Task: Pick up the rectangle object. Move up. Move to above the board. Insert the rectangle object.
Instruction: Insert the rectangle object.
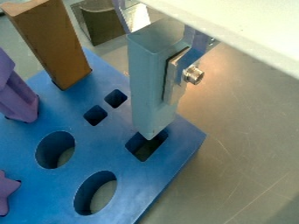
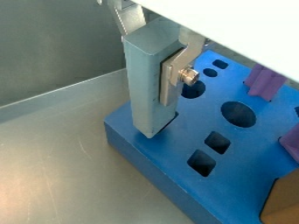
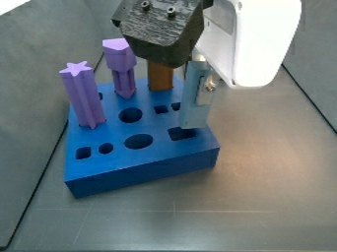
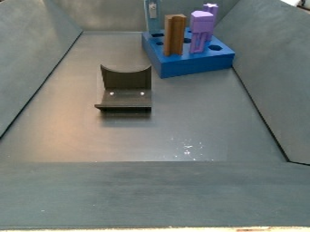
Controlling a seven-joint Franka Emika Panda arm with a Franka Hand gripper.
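My gripper (image 1: 156, 72) is shut on the rectangle object (image 1: 149, 87), a tall grey-blue peg held upright near its top. One silver finger (image 1: 177, 73) lies flat on its side; the other finger is hidden behind it. The peg's lower end is at the mouth of a rectangular hole (image 1: 143, 150) near a corner of the blue board (image 1: 176, 166). I cannot tell how deep it sits. The other wrist view shows the gripper (image 2: 155, 72), peg (image 2: 147, 87) and board (image 2: 163, 162) the same way. In a side view the peg (image 3: 194, 98) stands at the board's (image 3: 138, 162) right edge.
An orange-brown peg (image 1: 56, 44) and two purple pegs (image 3: 82, 94) (image 3: 121, 67) stand in the board. Round and small square holes (image 1: 55, 149) are open. The fixture (image 4: 125, 88) stands on the grey floor in front of the board (image 4: 188, 62). Grey walls enclose the floor.
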